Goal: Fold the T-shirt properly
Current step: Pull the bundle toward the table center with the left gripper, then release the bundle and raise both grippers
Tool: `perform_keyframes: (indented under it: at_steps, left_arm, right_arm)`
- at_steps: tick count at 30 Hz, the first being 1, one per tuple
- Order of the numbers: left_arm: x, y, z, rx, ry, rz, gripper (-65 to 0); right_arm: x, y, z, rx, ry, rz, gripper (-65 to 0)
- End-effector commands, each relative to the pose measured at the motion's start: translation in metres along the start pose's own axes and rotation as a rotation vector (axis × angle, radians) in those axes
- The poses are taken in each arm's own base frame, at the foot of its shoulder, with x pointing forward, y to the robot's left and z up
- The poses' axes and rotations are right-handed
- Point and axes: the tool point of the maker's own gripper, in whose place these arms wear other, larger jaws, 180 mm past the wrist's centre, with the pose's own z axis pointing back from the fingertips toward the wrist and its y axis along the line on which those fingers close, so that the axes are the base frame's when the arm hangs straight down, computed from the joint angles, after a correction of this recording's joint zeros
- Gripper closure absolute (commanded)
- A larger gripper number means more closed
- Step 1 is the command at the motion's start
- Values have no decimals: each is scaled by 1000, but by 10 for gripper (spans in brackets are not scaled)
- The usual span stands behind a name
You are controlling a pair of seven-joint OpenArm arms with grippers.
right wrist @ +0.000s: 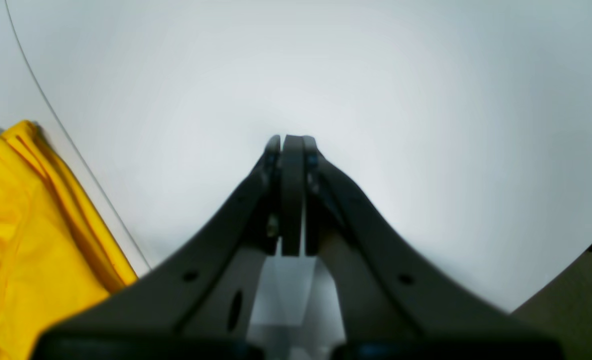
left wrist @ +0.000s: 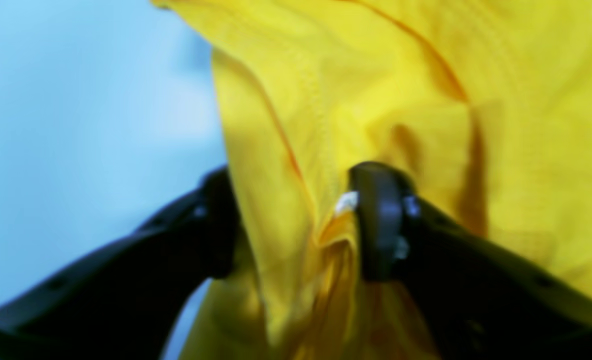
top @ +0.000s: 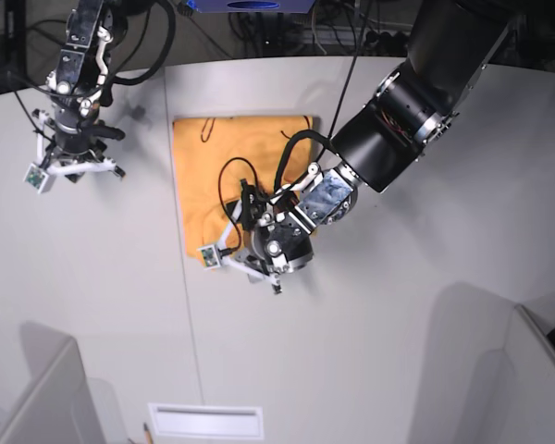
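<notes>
T-shirt (top: 224,171): lies folded on the table (top: 398,314), toward the far side, just right of the seam line that runs front to back across the tabletop.
Left gripper (top: 243,242): over the near edge of the shirt — in the left wrist view a bunched fold sits between its parted fingers (left wrist: 376,220).
Left arm: reaches in from the far right, crossing the shirt's right edge.
Right gripper (top: 71,159): at the far left, well apart from the shirt, above bare table.
Slot (top: 206,421): at the table's near edge — in front of the shirt.
</notes>
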Motion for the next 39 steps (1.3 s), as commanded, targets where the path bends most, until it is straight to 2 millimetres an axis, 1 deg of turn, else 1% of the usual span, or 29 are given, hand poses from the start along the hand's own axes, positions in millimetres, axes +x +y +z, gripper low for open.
perform_keyframes:
  at_steps: [1, 3, 4, 5, 7, 9, 10, 11, 13, 15, 17, 18, 19, 20, 21, 23, 24, 26, 28, 31, 38, 39]
  left_arm:
    - [4, 12, 6, 28, 16, -23, -426]
    - [15, 24, 15, 54, -18, -21, -482]
    - [21, 30, 21, 68, -43, -6, -500]
    - [28, 41, 30, 90, -80, 23, -513]
    - [43, 66, 56, 147, -176, 89, -525]
    - [54, 87, 81, 200, -254, 132, -527]
    - [62, 97, 98, 234, -301, 145, -527]
    - [66, 104, 112, 259, -345, 159, -527]
    - [73, 106, 138, 305, -428, 175, -520]
    - [58, 104, 164, 365, -481, 197, -517]
    - [31, 88, 181, 413, -487, 208, -513]
    - [13, 76, 184, 422, -478, 219, -490]
    - [-8, 67, 186, 431, -455, 239, -449]
    - [-29, 59, 185, 434, -433, 261, -387]
    - [-48, 50, 179, 426, -418, 291, -303]
    - [-81, 40, 174, 429, -421, 347, -109]
    - [-96, 34, 174, 434, -434, 378, 0]
    - [-119, 19, 177, 446, -469, 423, 0]
    - [-141, 3, 181, 455, -493, 456, 0]
    - [-169, -28, 187, 443, -510, 490, 0]
    - [-212, -110, 204, 363, -541, 573, 0]
    - [-214, -117, 207, 355, -546, 584, 0]
  right_arm:
    - [13, 0, 2, 0, -49, 13, 0]
    - [12, -1, 2, 0, -46, 15, 0]
    - [12, 0, 2, 2, -44, 15, 0]
    - [12, 0, 2, 2, -44, 15, 0]
    - [12, 0, 2, 2, -44, 15, 0]
    - [12, 0, 2, 2, -44, 15, 0]
    - [12, 0, 2, 2, -45, 15, 0]
    - [12, 0, 2, 2, -45, 15, 0]
    - [13, 0, 2, 2, -48, 16, 0]
    - [13, -1, 2, 0, -48, 16, 0]
    - [9, -6, 4, -9, -41, 24, 0]
    - [7, -7, 5, -5, -43, 36, 0]
    - [7, -5, 6, 11, -57, 58, 0]
    - [10, -2, 8, 43, -85, 95, 0]
    - [10, 3, 11, 84, -113, 133, 0]
    - [11, 10, 16, 141, -164, 184, 0]
    - [13, 12, 19, 157, -188, 195, 0]
    - [11, 10, 22, 168, -208, 210, 0]
    - [4, 3, 27, 161, -211, 222, 0]
    - [-7, -8, 36, 151, -215, 239, 0]
    - [-48, -41, 60, 116, -132, 298, 0]
    - [-52, -44, 62, 113, -120, 303, 0]
